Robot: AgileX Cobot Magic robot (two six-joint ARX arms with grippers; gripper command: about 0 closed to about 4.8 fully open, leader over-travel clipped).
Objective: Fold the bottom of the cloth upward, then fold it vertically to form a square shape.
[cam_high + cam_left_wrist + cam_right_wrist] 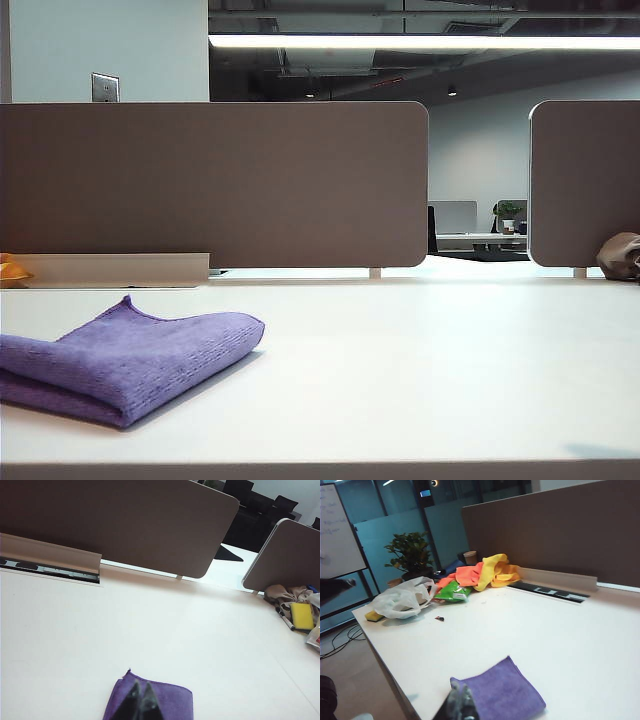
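Both grippers, left (139,702) and right (461,704), hover clenched and empty above the folded cloth (120,360). It looks roughly square already; squaring its edges probably finishes things.

The table (420,370) lies open right of the cloth (125,362); both shut grippers, left gripper (137,704) and right gripper (460,702), hang over it; dividers (215,185) wall the back

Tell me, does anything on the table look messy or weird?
The purple cloth looks fine: folded into a small, roughly square pad near the table's front left edge. The mess is at the table's ends: a heap of orange and yellow cloths with a white plastic bag, and a yellow sponge beside a crumpled brown rag.
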